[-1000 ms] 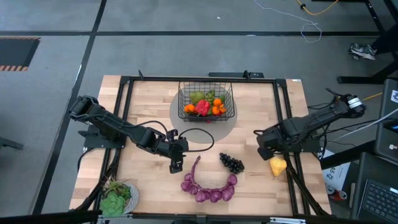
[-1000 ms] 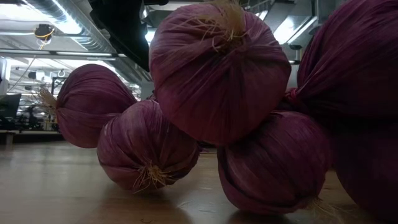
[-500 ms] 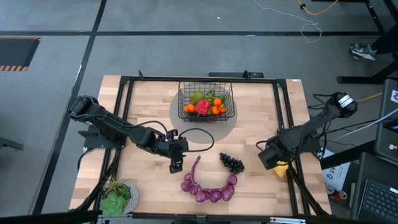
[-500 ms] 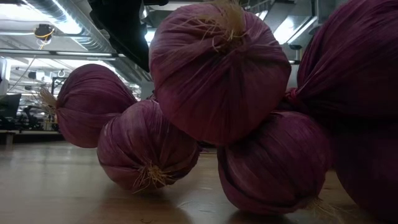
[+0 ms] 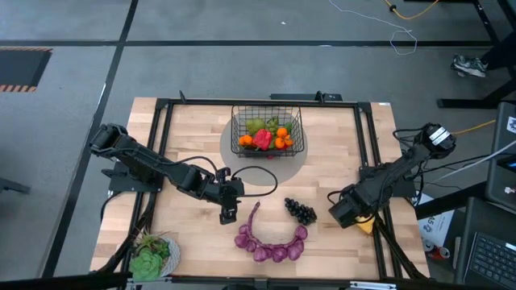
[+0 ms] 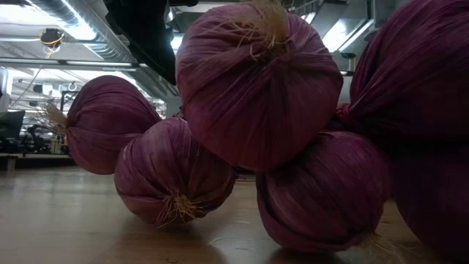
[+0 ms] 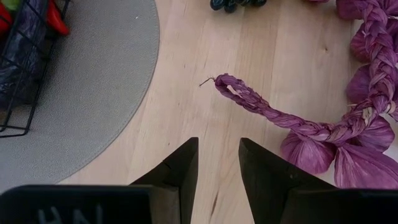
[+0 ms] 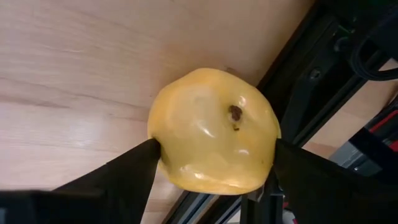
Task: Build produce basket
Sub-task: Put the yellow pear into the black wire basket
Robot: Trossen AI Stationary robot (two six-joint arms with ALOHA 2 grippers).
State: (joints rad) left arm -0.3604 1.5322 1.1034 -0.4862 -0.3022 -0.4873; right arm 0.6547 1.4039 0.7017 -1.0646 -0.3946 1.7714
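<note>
yellow pear (image 8: 214, 132) at the right edge of the table (image 5: 193, 121), against the dark frame rail, between the wide-spread fingers of the right claw (image 8: 214, 162); finger pads (image 8: 140, 165) at both flanks of the fruit, whether pressing or only touching cannot tell. pear mostly hidden under that claw from above (image 5: 345, 212).

black wire basket (image 5: 267, 131) on a grey round mat (image 7: 93, 99) at the far middle of the table, holding oranges (image 5: 282, 142), a red pepper (image 5: 262, 138) and a green pear (image 5: 255, 126).

left claw (image 7: 216, 162) near the table's middle, fingers partly apart and holding nothing, aimed at the loose braided end of the purple string (image 7: 261, 106) of onion-like bulbs, not touching it. dark grapes (image 5: 300, 211) just right of the string. lettuce on a plate (image 5: 151, 258) at the near left corner.
</note>
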